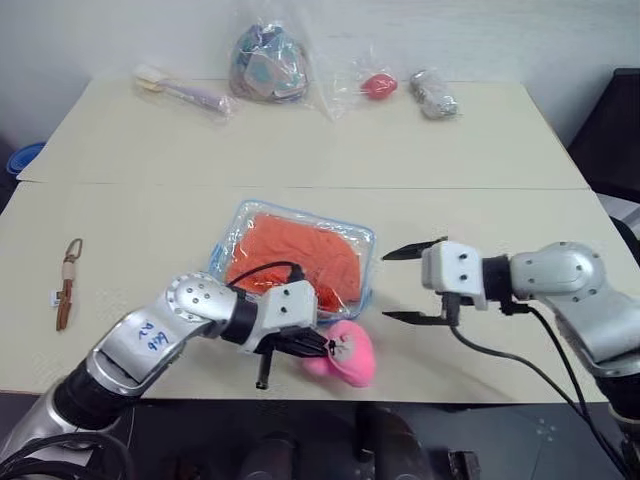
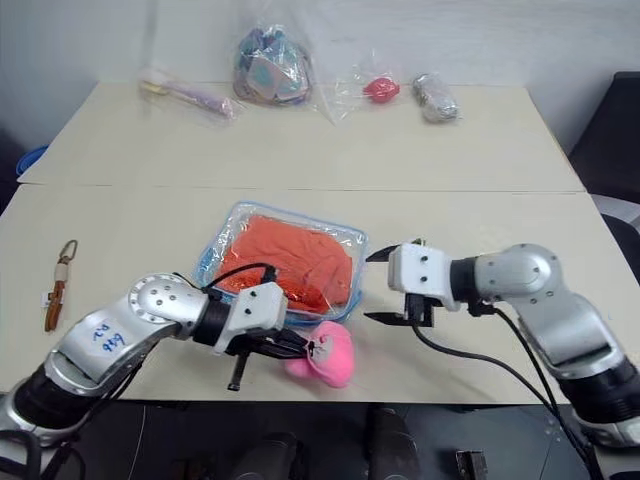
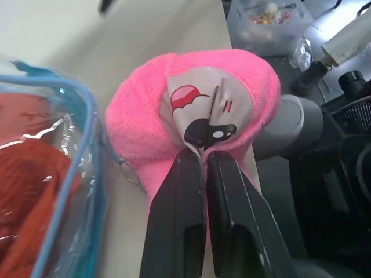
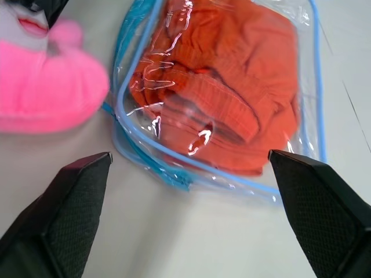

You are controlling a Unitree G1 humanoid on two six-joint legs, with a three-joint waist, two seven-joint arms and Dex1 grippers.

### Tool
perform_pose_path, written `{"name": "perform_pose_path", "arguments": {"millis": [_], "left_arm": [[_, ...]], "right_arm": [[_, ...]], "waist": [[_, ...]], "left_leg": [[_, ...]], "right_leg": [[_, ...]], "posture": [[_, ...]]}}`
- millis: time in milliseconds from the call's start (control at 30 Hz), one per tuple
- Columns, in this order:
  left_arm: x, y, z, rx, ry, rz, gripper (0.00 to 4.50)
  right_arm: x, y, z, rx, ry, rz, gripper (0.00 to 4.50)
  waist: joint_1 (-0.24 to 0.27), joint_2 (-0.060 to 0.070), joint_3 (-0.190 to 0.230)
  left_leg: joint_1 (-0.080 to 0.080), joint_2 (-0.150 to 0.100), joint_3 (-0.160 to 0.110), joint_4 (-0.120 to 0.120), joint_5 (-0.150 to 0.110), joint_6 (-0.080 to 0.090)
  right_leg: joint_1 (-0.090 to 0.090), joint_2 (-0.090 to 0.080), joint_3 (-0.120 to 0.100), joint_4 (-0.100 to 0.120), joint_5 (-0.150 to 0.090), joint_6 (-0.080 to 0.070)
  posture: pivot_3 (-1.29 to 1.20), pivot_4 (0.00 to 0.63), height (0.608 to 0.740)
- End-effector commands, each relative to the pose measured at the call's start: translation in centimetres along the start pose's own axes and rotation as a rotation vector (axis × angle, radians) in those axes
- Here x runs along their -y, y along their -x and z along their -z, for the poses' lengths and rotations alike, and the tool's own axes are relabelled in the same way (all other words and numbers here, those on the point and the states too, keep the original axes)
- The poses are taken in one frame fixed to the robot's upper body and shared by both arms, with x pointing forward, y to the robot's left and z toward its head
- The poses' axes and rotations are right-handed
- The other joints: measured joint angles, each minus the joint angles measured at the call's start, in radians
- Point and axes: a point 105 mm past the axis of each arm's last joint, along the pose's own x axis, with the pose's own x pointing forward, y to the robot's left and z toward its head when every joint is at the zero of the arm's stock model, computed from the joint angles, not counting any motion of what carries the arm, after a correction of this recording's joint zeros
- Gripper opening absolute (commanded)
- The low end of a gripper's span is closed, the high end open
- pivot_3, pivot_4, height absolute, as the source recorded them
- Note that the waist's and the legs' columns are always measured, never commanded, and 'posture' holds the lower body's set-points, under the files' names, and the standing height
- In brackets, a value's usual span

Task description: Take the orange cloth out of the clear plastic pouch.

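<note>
Clearly, the orange cloth [image 4: 214, 98] still lay inside the clear plastic pouch [image 1: 352, 236], which rested flat on the table [image 1: 150, 220] near its front edge, between the two arms. The left gripper [image 3: 204, 156] had its fingers pressed together on the printed face of a small pink plush toy [image 1: 347, 358] sitting just beside the pouch's near corner, so it was pinching the toy and not the pouch. The right gripper [image 1: 414, 283] hovered just beside the pouch's other side with its fingers [image 4: 64, 202] spread wide and nothing between them. The cloth looked soft, light and bunched into folds, filling most of the pouch, so it would probably compress and drag out easily once a fold was pinched, but it offered no stiff edge to hold. The pouch looked thin, glossy and likely slippery, and light enough to slide across the table or lift along with the cloth if not pinned. Its light-blue zipper trim [image 4: 145, 145] seemed the firmest place to grip; whether the zipper stood open could not be told. A sensible hold would be one gripper on the trim near a corner and the other on a raised fold of cloth through the opening.
</note>
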Motion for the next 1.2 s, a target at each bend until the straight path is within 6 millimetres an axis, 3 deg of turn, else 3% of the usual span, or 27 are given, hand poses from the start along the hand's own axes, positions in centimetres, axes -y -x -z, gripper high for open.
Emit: {"name": "perform_pose_path", "arguments": {"millis": [33, 167, 333, 600, 933, 1200], "left_arm": [[0.8, 1.3, -1.2, 0.043, -0.038, 0.027, 0.12], [1.1, 1.4, -1.0, 0.037, -0.035, 0.028, 0.12], [1.5, 1.3, -1.0, 0.039, -0.027, 0.03, 0.09], [1.7, 1.4, -0.7, 0.031, -0.01, 0.018, 0.09], [0.9, 3.4, 1.1, -0.003, 0.054, -0.092, 0.09], [-0.1, 10.5, 4.3, -0.104, 0.168, -0.324, 0.09]], "right_arm": [[-0.4, -1.4, -0.4, 0.025, 0.113, -0.006, 4.5], [-0.8, -3.0, -0.3, 0.053, 0.165, 0.003, 4.5], [-0.7, -3.9, 0.0, 0.077, 0.18, 0.031, 2.91], [-0.8, -3.4, 0.6, 0.065, 0.191, 0.017, 0.09], [0.6, -1.6, 2.2, -0.009, 0.228, 0.035, 0.03], [3.1, 2.6, 4.8, -0.127, 0.287, 0.1, 0.03]], "waist": [[-0.001, 0.0, 0.0], [0.001, 0.0, 0.0], [-0.004, 0.0, 0.0], [-0.012, 0.0, 0.0], [-0.021, 0.0, 0.0], [-0.024, 0.001, 0.0]], "left_leg": [[0.0, 0.0, 0.0, 0.0, 0.0, 0.0], [0.0, 0.0, 0.0, 0.0, 0.0, 0.0], [0.0, 0.0, 0.0, 0.0, 0.0, 0.0], [0.0, 0.0, 0.0, 0.0, 0.0, 0.0], [0.0, 0.0, -0.001, 0.0, 0.0, 0.0], [0.0, 0.001, -0.002, -0.001, 0.0, 0.0]], "right_leg": [[0.0, 0.0, 0.0, 0.0, 0.0, 0.0], [0.0, 0.0, -0.001, 0.0, 0.0, 0.0], [0.0, 0.0, 0.0, 0.0, 0.0, 0.0], [0.0, 0.0, 0.0, 0.0, 0.0, 0.0], [0.0, 0.0, 0.0, 0.0, 0.0, 0.0], [-0.001, 0.0, 0.0, 0.0, 0.0, 0.0]], "posture": [[0.0, 0.15, 0.74], [0.0, 0.15, 0.74], [0.0, 0.15, 0.74], [0.0, 0.15, 0.74], [0.0, 0.15, 0.74], [0.0, 0.15, 0.74]]}}
